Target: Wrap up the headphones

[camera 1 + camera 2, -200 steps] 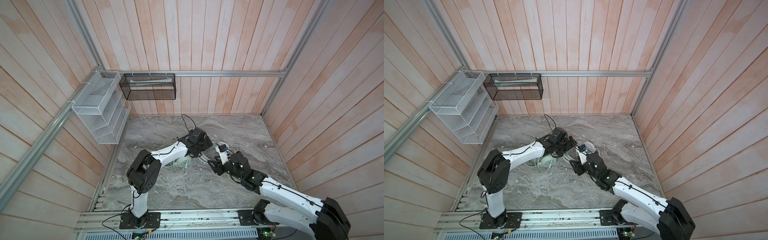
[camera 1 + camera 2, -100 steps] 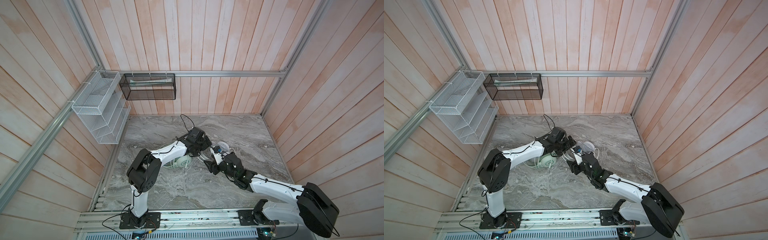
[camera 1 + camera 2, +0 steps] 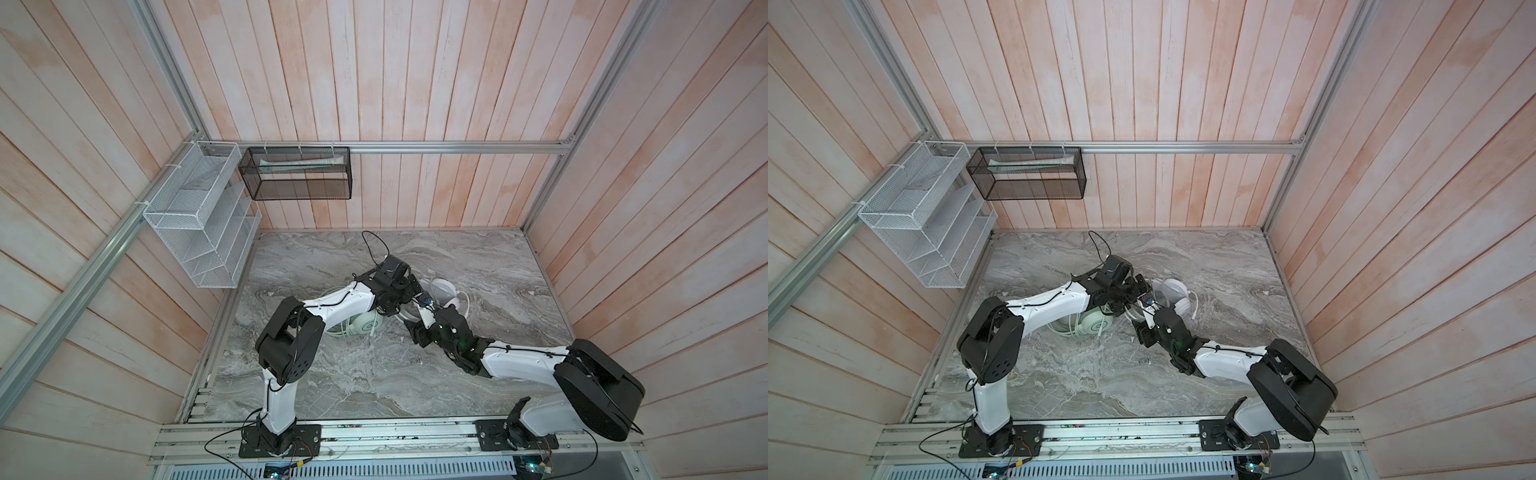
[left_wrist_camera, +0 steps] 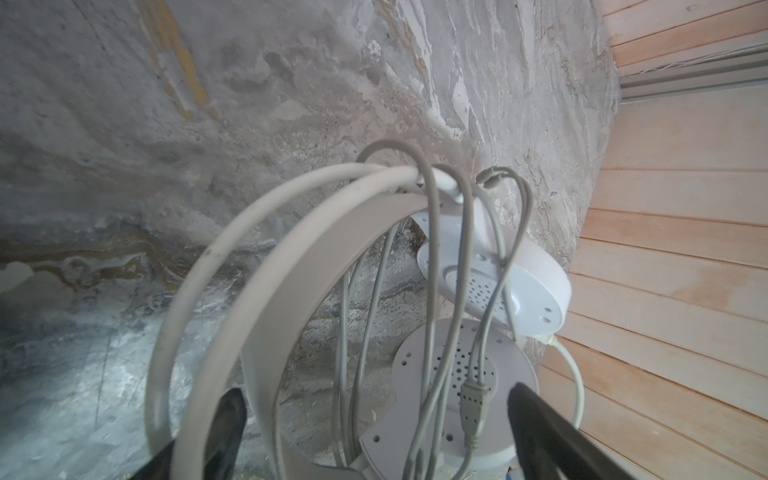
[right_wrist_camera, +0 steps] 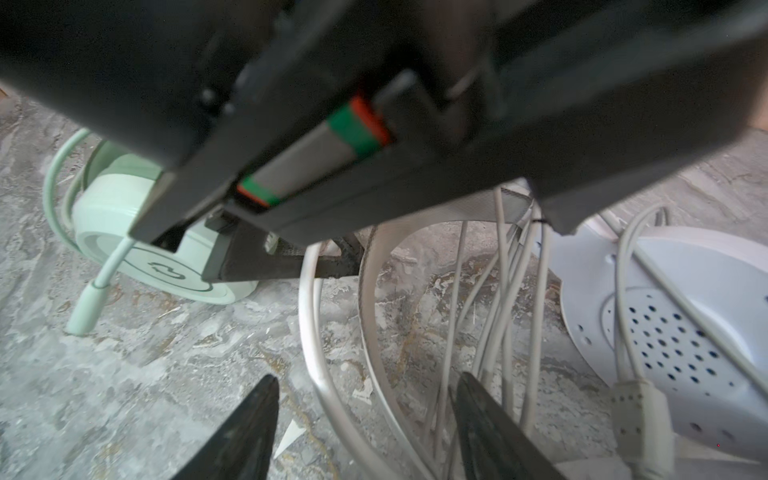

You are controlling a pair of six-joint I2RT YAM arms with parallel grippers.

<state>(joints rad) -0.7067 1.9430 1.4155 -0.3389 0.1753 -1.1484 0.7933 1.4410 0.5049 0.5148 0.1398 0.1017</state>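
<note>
White headphones [image 3: 444,289] [image 3: 1173,289] lie mid-table, their grey cord [image 4: 432,266] looped over the headband [image 4: 291,291]. In the left wrist view my left gripper [image 4: 378,424] is open wide, straddling the headband, the cords and one perforated cup [image 4: 436,374]. In the right wrist view my right gripper [image 5: 368,411] is open with the thin headband bands [image 5: 332,374] between its fingers, untouched. The two grippers [image 3: 405,291] [image 3: 424,305] nearly meet over the headband. Mint-green headphones [image 3: 365,326] [image 5: 108,208] lie to the left, under the left arm.
The marble tabletop [image 3: 478,257] is fenced by wooden walls. A white wire rack [image 3: 199,224] and a black mesh basket [image 3: 299,178] hang at the back left. In the right wrist view the left gripper's body [image 5: 374,104] fills the space just above.
My right gripper has moved in toward the left gripper and the white headband, and its jaws have widened. The left arm has hardly moved.
</note>
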